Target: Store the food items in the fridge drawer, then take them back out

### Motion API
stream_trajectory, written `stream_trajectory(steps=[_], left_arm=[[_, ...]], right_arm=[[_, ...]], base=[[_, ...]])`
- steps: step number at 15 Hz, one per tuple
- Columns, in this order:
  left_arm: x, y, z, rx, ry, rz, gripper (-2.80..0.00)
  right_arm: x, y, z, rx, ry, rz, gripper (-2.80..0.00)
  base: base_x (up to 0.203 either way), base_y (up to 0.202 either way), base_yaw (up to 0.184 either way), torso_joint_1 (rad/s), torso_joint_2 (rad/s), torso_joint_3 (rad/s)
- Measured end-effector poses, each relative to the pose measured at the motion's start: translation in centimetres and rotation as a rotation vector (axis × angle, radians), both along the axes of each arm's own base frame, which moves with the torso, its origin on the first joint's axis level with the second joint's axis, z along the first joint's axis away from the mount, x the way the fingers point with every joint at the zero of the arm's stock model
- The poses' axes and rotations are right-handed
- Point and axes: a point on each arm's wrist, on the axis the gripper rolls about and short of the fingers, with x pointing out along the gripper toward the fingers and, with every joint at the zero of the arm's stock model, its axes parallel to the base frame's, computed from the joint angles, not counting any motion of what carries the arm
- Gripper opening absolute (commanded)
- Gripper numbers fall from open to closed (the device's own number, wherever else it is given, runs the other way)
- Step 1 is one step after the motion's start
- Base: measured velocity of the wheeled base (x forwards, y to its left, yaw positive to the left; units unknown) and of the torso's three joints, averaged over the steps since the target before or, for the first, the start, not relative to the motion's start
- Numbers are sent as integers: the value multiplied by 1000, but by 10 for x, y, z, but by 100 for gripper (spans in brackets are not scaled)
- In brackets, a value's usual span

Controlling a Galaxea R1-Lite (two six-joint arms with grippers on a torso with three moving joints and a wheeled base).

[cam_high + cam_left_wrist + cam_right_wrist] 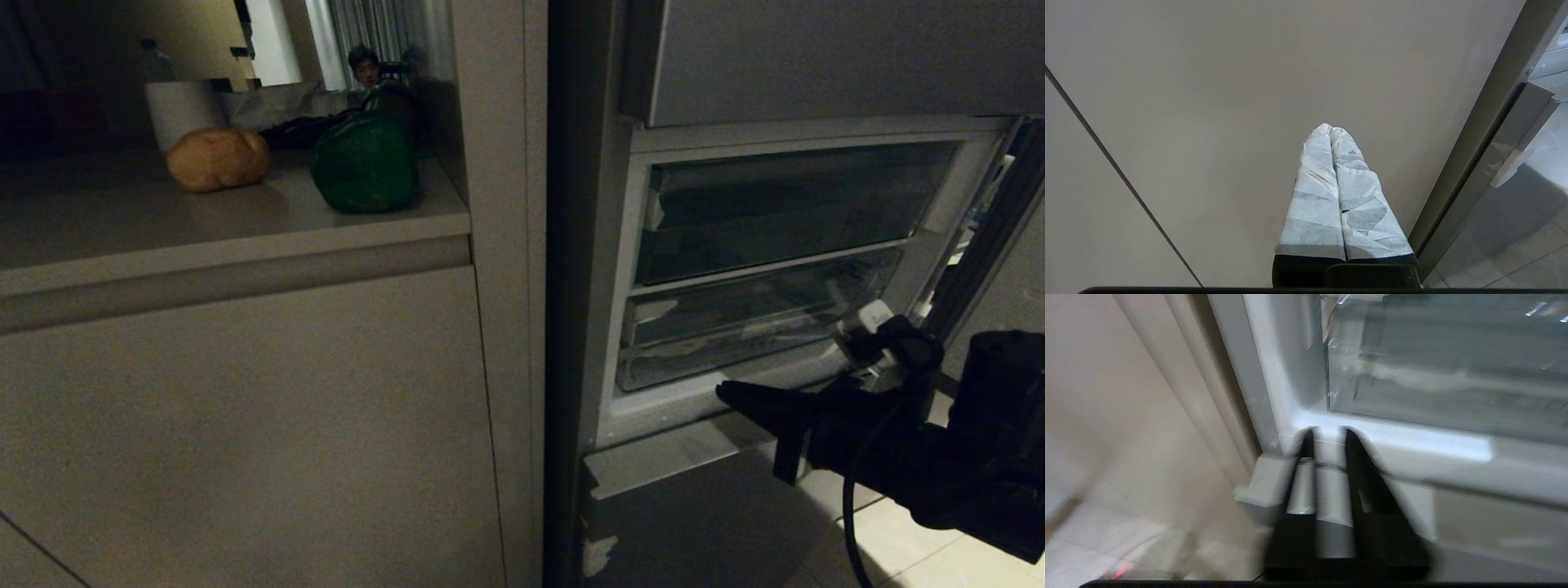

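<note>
A tan potato-like food item (217,158) lies on the counter (98,237) at the left, with a green pepper (365,163) beside it. The fridge stands open. Its clear fridge drawer (735,335) (1445,375) sits pushed into the pale frame under a second clear bin (784,212). My right gripper (735,398) (1326,435) hangs low in front of the frame's bottom edge, pointing at its lower left corner. It is open by a narrow gap with nothing in it. My left gripper (1329,128) is shut and empty, facing a plain cabinet panel.
A white cup (181,110) and a bottle (153,61) stand behind the food. A person (363,65) shows far back. The beige cabinet front (245,425) fills the left, the open fridge door edge (992,229) stands at the right, and pale floor tiles (939,555) lie below.
</note>
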Motion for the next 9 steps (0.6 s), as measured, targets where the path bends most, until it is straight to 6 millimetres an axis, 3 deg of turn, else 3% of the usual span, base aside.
stream_trajectory(steps=[9], left_arm=[[0,0,0,0,0,0,-280]], right_arm=[[30,23,-14,21,-57,13,0]], base=[[0,0,0,0,0,0]])
